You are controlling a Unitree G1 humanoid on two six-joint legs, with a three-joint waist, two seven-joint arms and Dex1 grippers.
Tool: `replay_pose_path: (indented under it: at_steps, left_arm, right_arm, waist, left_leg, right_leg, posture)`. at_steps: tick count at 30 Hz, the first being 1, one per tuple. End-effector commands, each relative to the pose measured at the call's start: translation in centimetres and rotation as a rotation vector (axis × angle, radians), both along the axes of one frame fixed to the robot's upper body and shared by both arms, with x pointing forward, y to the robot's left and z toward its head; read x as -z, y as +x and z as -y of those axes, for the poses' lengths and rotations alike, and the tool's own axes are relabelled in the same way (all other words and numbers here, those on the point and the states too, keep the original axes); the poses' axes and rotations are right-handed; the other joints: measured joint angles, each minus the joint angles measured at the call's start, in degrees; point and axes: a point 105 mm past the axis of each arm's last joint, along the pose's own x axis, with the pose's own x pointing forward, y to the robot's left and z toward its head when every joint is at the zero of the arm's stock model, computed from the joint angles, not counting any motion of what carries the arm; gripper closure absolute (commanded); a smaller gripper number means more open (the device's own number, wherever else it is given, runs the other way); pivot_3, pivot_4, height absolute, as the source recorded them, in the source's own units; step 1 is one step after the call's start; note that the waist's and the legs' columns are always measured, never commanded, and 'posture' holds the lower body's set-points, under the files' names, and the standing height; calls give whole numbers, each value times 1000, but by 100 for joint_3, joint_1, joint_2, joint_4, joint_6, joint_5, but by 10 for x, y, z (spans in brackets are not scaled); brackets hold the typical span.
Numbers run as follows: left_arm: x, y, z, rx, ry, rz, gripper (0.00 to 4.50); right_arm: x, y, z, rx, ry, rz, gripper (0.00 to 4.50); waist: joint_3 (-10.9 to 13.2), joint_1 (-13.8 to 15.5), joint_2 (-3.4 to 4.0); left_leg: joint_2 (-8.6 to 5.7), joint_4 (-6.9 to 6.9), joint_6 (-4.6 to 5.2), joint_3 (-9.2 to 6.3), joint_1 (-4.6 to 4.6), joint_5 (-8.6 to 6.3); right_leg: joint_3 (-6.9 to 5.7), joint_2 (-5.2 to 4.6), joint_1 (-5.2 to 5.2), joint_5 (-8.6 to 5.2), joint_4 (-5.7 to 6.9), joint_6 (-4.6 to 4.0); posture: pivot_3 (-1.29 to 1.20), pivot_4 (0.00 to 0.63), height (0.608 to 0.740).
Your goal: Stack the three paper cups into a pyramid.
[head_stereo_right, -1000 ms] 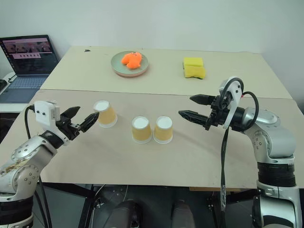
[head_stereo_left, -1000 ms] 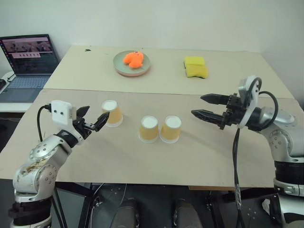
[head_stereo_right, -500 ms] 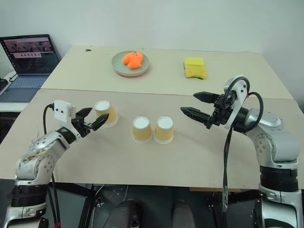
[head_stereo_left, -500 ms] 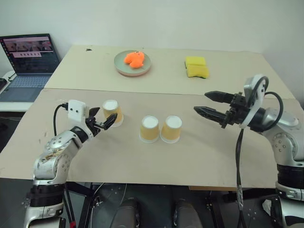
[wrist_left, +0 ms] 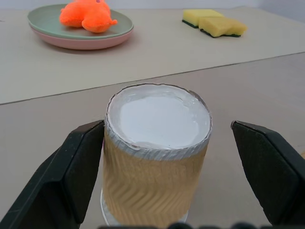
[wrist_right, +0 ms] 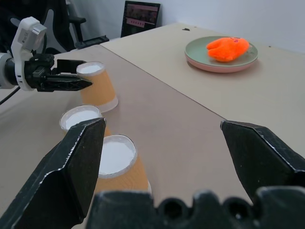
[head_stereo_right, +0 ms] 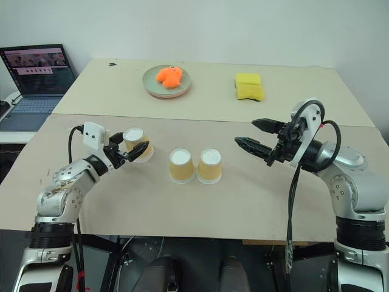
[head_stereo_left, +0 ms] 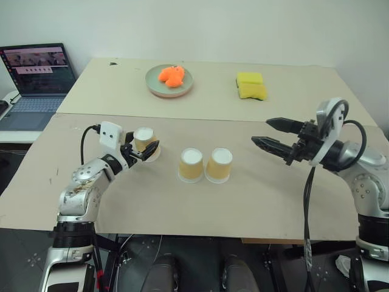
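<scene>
Three yellow-orange paper cups stand upside down on the near table. One cup [head_stereo_left: 144, 135] is on the left; the other two [head_stereo_left: 191, 165] [head_stereo_left: 219, 164] sit side by side in the middle. My left gripper [head_stereo_left: 144, 148] is open and level, with a black finger on each side of the left cup [wrist_left: 157, 143]. One finger [wrist_left: 83, 157] is close against the cup's wall, the other [wrist_left: 267, 162] stands clear of it. My right gripper [head_stereo_left: 261, 131] hovers open to the right of the middle pair, pointing at them, nothing between its fingers.
On the far table are a green plate [head_stereo_left: 153, 85] with an orange toy [head_stereo_left: 171, 75] and two yellow sponge blocks [head_stereo_left: 251, 86]. An open laptop [head_stereo_left: 36, 76] sits at the far left. A seam runs between the two tabletops.
My left gripper has moved forward and to the right, from beside the left cup to straddling it. The right gripper has stayed about where it was.
</scene>
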Motion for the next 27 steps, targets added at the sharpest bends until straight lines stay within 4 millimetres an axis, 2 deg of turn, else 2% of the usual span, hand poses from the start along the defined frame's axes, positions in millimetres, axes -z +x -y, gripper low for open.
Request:
replay_pose_path:
  at_steps: [1, 5, 9, 10, 12, 16, 20, 23, 25, 27]
  left_arm:
    - [-14, 2, 1, 6, 16, 60, 0]
    - [-19, 6, 2, 0, 9, 85, 0]
    - [-24, 6, 5, 17, -19, 114, 953]
    - [-25, 6, 5, 18, -24, 118, 1519]
    - [-25, 7, 8, 18, -13, 113, 1971]
    - [-24, 7, 11, 24, 0, 109, 2038]
    - [-33, 9, 16, 41, 10, 140, 2038]
    - [-65, 14, 31, 92, 14, 225, 2038]
    - [-78, 15, 40, 123, 22, 258, 2038]
    - [-102, 8, 69, 286, 19, 296, 2038]
  right_arm:
    - [-14, -4, 5, 16, 1, 72, 28]
    - [-13, -2, 5, 21, 0, 73, 28]
    - [-13, -2, 6, 25, 0, 75, 0]
    - [-13, -1, 7, 28, 0, 76, 0]
    - [-13, -1, 8, 32, 0, 78, 0]
    - [-13, -1, 8, 35, 0, 80, 0]
    - [-13, -1, 9, 38, -2, 81, 0]
    - [-15, -1, 8, 37, -6, 86, 0]
    - [-16, 0, 9, 37, -1, 88, 0]
    - [-15, -7, 8, 8, -5, 55, 0]
  waist:
    - [0, -1, 0]
    - [0, 5, 0]
    - [0, 1, 0]
    - [0, 1, 0]
    - [0, 2, -1]
    - [0, 1, -1]
    - [1, 3, -1]
    - [4, 20, -7]
    - [7, 28, -12]
    - [8, 24, -13]
  left_leg:
    - [0, 0, 0, 0, 0, 0]
    - [0, 0, 0, 0, 0, 0]
    - [0, 0, 0, 0, 0, 0]
    - [0, 0, 0, 0, 0, 0]
    - [0, 0, 0, 0, 0, 0]
    - [0, 0, 0, 0, 0, 0]
    - [0, 0, -1, 0, 0, 0]
    - [-1, 1, 0, -1, -2, 1]
    - [-2, 4, 0, -4, -7, 1]
    - [-4, 6, -3, -5, -7, 3]
  right_leg:
    - [0, 0, 0, 0, 0, 0]
    - [-1, 0, 1, 0, 0, 0]
    - [0, 0, 1, 0, 0, 1]
    - [0, 0, 0, 0, 0, 1]
    - [0, 0, 1, 0, -1, 1]
    - [0, 0, 1, 0, 0, 1]
    - [0, 0, 1, 1, 0, 1]
    - [-2, 0, 2, 1, 0, 1]
    - [-8, 0, 2, 2, 0, 4]
    - [-7, -1, 5, 4, -3, 6]
  posture:
    - [0, 150, 673]
    - [0, 150, 673]
    - [0, 150, 673]
    - [0, 150, 673]
    - [0, 150, 673]
    - [0, 150, 673]
    - [0, 150, 673]
    - [0, 150, 673]
    - [0, 150, 673]
    - [0, 150, 673]
